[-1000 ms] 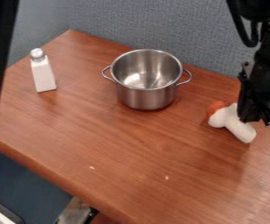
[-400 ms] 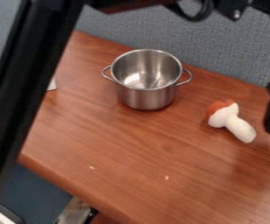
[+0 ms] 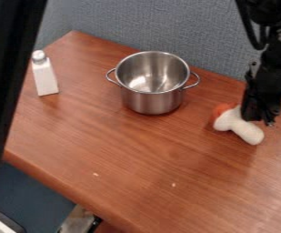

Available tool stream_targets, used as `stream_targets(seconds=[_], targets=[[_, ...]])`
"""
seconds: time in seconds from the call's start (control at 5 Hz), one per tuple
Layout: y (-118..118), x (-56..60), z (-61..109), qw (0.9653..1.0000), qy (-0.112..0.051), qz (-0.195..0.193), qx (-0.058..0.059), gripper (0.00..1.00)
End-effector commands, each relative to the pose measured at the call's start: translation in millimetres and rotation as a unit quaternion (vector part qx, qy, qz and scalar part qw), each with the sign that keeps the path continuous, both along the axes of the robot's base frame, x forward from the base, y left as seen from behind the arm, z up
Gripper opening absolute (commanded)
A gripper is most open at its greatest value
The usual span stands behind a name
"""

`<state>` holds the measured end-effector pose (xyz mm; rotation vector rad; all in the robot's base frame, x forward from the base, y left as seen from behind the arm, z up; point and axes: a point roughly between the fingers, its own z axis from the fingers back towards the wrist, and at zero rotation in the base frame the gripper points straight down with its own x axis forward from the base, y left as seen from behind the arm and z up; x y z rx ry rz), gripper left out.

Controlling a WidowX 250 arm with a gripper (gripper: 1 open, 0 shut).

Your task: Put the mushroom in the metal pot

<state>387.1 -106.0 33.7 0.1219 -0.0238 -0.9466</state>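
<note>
Task was barely begun: the mushroom (image 3: 241, 126) lay on its side on the table (image 3: 118, 150), at about 4 o'clock from the pot (image 3: 153, 82) and well apart from it; the pot held nothing. Lift, carry and drop all remained. Gripper (image 3: 259, 113) pointed down right over the stem. I could not tell how wide its jaws stood or whether they gripped. Mushroom: reddish cap, thick cream stem.

Claw (image 3: 259, 115) down over mushroom (image 3: 241, 126), right of metal pot (image 3: 153, 82).
</note>
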Motion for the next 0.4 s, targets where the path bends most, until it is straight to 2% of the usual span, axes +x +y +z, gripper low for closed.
stream_targets(seconds=[0.0,0.2], targets=[[5,10.8,20.3,0.998,-0.048,-0.029,-0.029,0.0],[5,12.9,6.1,0.9955,-0.053,-0.062,-0.048,1.0]])
